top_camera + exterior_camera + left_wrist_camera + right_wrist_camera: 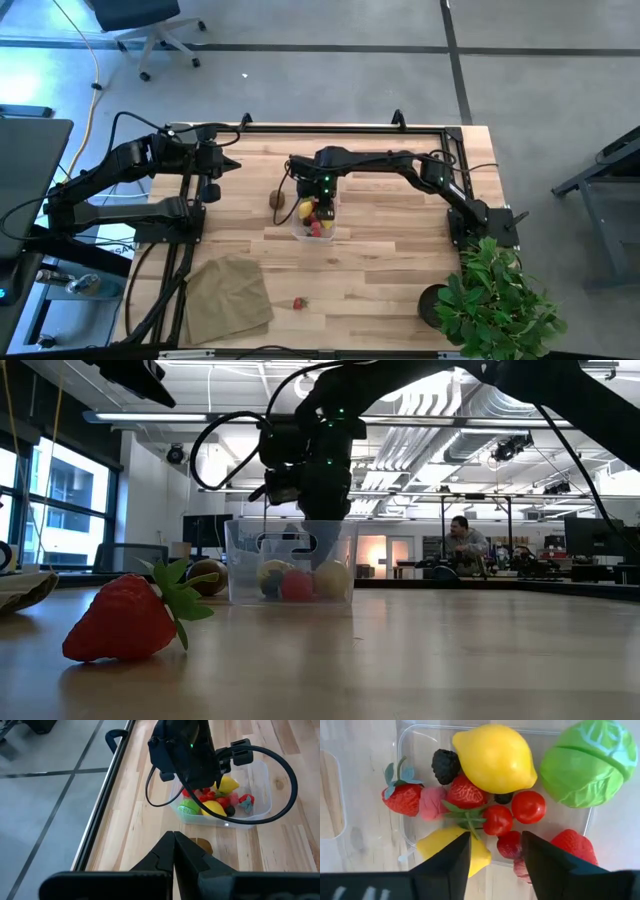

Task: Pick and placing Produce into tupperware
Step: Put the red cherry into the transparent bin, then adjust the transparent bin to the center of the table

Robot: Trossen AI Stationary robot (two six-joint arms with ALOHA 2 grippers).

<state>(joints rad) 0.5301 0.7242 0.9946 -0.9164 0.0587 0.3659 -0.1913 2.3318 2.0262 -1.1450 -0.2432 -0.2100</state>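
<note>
The clear tupperware (300, 233) stands mid-table and holds yellow lemons (493, 757), a green ball (587, 765), strawberries, small red tomatoes and dark berries. My right gripper (495, 854) hangs open with its fingertips inside the tub (402, 750), pointing down into it; nothing is between its fingers. In the low view the right gripper (310, 480) reaches below the tub's rim (290, 523). A brown kiwi (280, 200) lies on the table left of the tub. One loose strawberry (298, 303) lies near the table's near edge. My left gripper (228, 165) waits shut, raised over the table's left part.
A tan cloth (228, 295) lies at the near left. A leafy potted plant (495, 300) stands at the near right corner. A black rail (340, 127) runs along the far edge. Bare wood, but for one loose strawberry, lies between the tub and the near edge.
</note>
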